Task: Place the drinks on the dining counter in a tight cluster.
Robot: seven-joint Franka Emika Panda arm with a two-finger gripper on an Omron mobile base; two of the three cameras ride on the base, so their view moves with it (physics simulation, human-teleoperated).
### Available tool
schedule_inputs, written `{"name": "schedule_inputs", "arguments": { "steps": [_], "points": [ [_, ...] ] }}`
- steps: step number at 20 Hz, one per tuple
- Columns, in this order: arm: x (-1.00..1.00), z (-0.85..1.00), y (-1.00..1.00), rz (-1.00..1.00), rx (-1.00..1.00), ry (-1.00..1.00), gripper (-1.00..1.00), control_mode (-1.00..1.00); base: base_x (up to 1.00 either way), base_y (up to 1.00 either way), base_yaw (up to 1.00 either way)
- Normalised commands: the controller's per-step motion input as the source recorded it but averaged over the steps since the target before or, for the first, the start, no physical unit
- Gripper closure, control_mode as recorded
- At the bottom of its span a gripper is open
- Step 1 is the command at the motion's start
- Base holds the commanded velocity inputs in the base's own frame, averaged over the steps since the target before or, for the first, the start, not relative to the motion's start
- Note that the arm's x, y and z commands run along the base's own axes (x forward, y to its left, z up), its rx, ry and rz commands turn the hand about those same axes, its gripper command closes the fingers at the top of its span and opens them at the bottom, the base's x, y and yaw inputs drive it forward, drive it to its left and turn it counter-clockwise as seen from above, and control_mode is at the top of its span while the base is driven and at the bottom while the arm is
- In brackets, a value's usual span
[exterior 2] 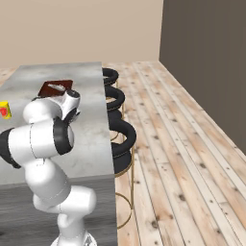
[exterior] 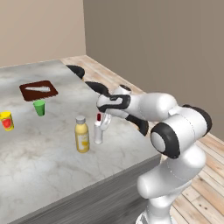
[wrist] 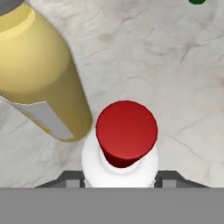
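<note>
A slim white bottle with a red cap (exterior: 98, 130) stands on the grey-veined marble dining counter (exterior: 39, 166), close to the right of a fat yellow bottle with a grey cap (exterior: 82, 134). My gripper (exterior: 105, 124) reaches down to the white bottle from the right. In the hand view the red cap (wrist: 127, 131) is just ahead of my gripper (wrist: 119, 179), and one dark finger tip presses each side of the white body. The yellow bottle (wrist: 39, 74) leans across the upper left, a small gap away. The white-and-blue bottle is out of view.
A green cup (exterior: 39, 107), a yellow cup with a red mark (exterior: 6, 120) and a brown board (exterior: 38, 90) stand farther back on the counter. Black stools (exterior 2: 124, 137) line the counter's right side. The front edge lies below the bottles.
</note>
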Motion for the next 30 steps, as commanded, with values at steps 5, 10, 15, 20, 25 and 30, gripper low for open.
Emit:
{"name": "schedule_inputs", "arguments": {
  "steps": [5,10,15,20,25,30],
  "points": [
    [0.08,-0.40,0.28,0.00,0.00,0.00,1.00,-1.00,0.00,0.00,0.00],
    [0.29,-0.17,0.04,0.00,0.00,0.00,1.00,-1.00,0.00,0.00,0.00],
    [0.01,-0.06,0.00,0.00,0.00,0.00,1.00,-1.00,0.00,0.00,0.00],
    [-0.12,0.00,0.00,0.00,0.00,-0.03,1.00,-1.00,0.00,0.00,0.00],
    [-0.03,0.00,0.03,0.00,0.00,-0.12,1.00,-1.00,0.00,0.00,0.00],
    [-0.07,0.00,0.00,0.00,0.00,-0.02,1.00,-1.00,0.00,0.00,0.00]
  ]
}}
